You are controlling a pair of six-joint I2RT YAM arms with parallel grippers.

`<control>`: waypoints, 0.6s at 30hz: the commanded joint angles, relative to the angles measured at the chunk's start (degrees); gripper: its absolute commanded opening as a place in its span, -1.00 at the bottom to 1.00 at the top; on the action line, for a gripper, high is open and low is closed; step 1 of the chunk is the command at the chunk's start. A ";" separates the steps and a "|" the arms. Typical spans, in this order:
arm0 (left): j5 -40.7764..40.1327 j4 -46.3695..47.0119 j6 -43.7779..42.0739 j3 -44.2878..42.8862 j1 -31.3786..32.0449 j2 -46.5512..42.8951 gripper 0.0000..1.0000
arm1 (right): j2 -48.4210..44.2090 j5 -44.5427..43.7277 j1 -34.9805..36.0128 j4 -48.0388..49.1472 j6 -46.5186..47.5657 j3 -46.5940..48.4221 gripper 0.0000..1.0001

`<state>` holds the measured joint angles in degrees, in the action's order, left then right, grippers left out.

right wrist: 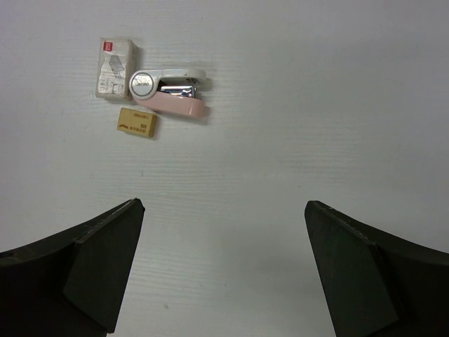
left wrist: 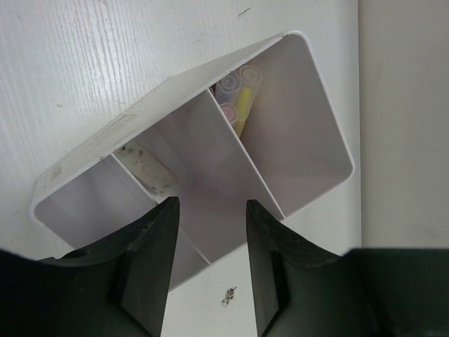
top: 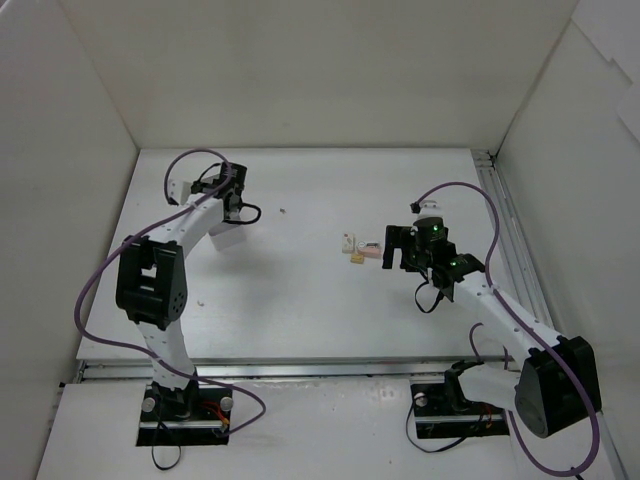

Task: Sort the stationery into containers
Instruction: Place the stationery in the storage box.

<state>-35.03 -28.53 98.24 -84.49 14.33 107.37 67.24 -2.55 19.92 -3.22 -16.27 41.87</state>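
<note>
The white three-compartment organizer (left wrist: 295, 91) lies under my left gripper (left wrist: 212, 203), which is open and empty above its near wall. Pastel pens (left wrist: 237, 95) lie in its right compartment and a smudged white eraser (left wrist: 144, 168) in its middle one. In the top view the organizer (top: 227, 240) shows partly under the left gripper (top: 232, 208). A white eraser (right wrist: 116, 68), a pink and white mini stapler (right wrist: 172, 93) and a beige eraser (right wrist: 137, 121) lie together on the table ahead and left of my right gripper (right wrist: 224, 205), which is wide open and empty. In the top view the cluster (top: 357, 249) sits just left of the right gripper (top: 399, 250).
White walls enclose the table on the left, back and right. A small dark speck of debris (left wrist: 229, 295) lies on the table by the organizer's near wall. A metal rail (top: 497, 215) runs along the right edge.
</note>
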 commanded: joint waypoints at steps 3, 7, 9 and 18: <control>0.12 3.31 -3.83 0.02 1.14 -5.59 -0.30 | -0.36 0.70 0.03 2.43 0.80 1.64 0.96; 3.47 4.72 -15.14 -1.11 3.60 -8.31 -0.13 | -0.88 1.14 0.03 2.43 0.71 1.73 0.96; 4.70 3.22 -19.03 -2.69 5.44 -9.19 0.09 | -1.41 0.88 -0.06 2.43 0.54 1.46 0.96; 27.88 6.56 -52.06 -9.80 11.15 -5.61 1.00 | -4.40 -5.27 0.20 0.15 -2.44 1.29 0.96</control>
<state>-18.06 -24.97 62.28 -89.45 23.77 100.77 65.45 -3.86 19.92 -3.73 -17.02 41.87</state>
